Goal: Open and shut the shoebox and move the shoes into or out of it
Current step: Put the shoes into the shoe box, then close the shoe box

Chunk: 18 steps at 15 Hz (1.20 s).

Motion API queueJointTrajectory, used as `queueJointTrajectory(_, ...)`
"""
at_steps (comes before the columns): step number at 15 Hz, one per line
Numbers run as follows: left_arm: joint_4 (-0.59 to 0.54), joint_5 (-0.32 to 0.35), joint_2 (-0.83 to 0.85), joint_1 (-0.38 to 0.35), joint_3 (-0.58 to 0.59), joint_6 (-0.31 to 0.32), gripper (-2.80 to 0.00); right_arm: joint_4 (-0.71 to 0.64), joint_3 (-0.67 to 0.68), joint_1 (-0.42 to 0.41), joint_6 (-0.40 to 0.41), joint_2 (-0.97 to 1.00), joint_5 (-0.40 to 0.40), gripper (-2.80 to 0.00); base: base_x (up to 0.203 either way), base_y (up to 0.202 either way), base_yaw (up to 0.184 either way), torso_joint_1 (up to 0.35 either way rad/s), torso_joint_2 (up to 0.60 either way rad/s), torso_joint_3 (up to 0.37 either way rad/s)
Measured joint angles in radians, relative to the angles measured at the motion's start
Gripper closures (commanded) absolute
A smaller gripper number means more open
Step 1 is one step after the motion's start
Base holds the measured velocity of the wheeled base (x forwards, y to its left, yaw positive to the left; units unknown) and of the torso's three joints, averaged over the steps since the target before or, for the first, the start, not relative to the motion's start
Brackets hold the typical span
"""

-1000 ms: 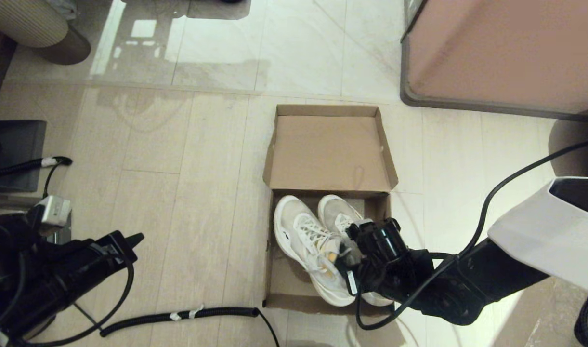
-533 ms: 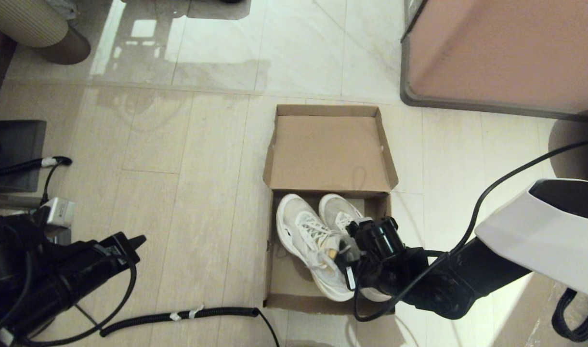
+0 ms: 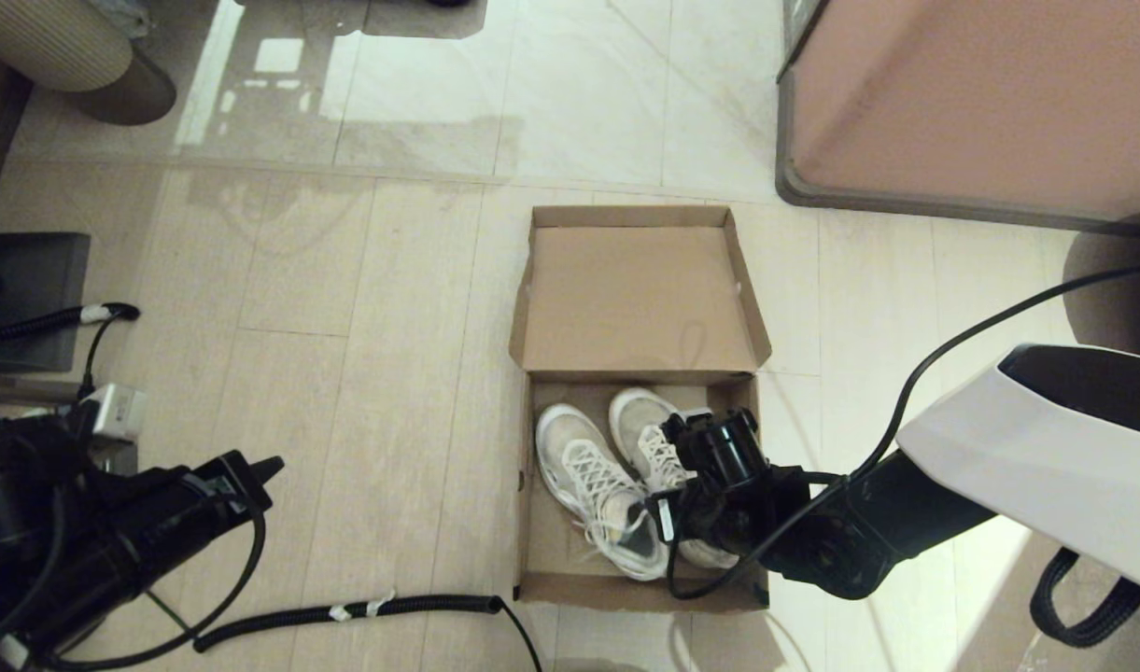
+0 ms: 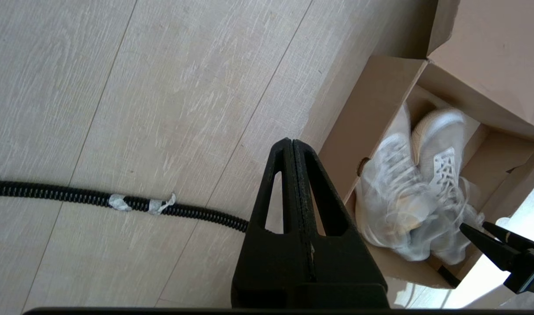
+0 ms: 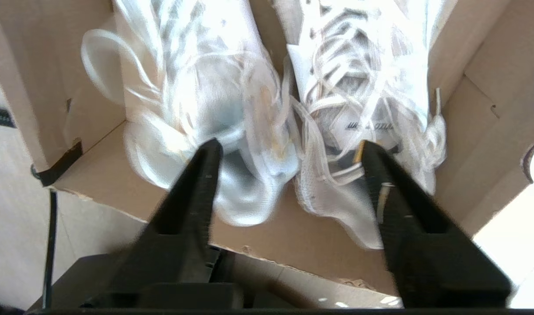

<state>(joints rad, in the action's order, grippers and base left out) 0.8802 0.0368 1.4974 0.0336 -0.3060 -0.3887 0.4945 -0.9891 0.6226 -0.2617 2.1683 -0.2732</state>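
The shoebox (image 3: pixel 637 411) is lying open on the floor (image 3: pixel 345 308), its hinged lid (image 3: pixel 637 297) folded back flat on the far side. The shoes (image 3: pixel 616 481) are being seen side by side inside the box, toes toward the lid and heels toward the near wall. The right claw (image 3: pixel 696 485) is being held over the heel end of the shoes, just inside the near right part of the box; its fingers (image 5: pixel 192 192) are spread wide apart, with nothing gripped between them. The left claw (image 3: pixel 252 471) is being kept high at the robot's left, well apart from the box, with its fingers (image 4: pixel 293 210) pressed together. A black corrugated cable (image 3: pixel 345 611) is lying on the floor near the box's near left corner. A pinkish-brown cabinet (image 3: pixel 980 103) is standing beyond the box to the right.
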Motion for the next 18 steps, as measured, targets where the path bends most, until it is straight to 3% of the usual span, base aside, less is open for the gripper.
queueJointTrajectory(4,0.0,0.001,0.011,0.006,-0.012,0.0,0.0,0.0,0.029,0.0,-0.003,-0.041,-0.02,-2.8,0.0,0.0,0.0,0.0,0.0,0.0)
queueJointTrajectory(5,0.0,0.001,0.017,0.012,-0.02,0.0,0.0,-0.001,0.045,-0.001,-0.006,-0.065,-0.021,0.0,0.0,0.0,0.0,0.0,0.0,0.0)
queueJointTrajectory(8,0.0,-0.001,0.053,0.047,-0.068,0.002,0.0,-0.006,0.096,-0.026,-0.018,-0.16,-0.022,0.0,0.0,0.0,0.0,0.0,0.0,0.0)
queueJointTrajectory(12,0.0,-0.021,0.16,0.153,-0.22,-0.013,0.0,-0.037,0.12,-0.174,-0.014,-0.279,-0.003,0.0,0.0,0.0,0.0,0.0,0.0,0.0)
queueJointTrajectory(16,-0.004,-0.069,0.288,0.211,-0.372,-0.076,0.0,-0.087,0.095,-0.372,-0.052,-0.341,0.142,0.0,0.0,0.0,0.0,0.0,0.0,0.0)
queueJointTrajectory(18,-0.009,-0.077,0.335,0.217,-0.413,-0.104,0.0,-0.141,0.02,-0.414,-0.096,-0.33,0.172,0.0,0.0,0.0,0.0,0.0,0.0,0.0)
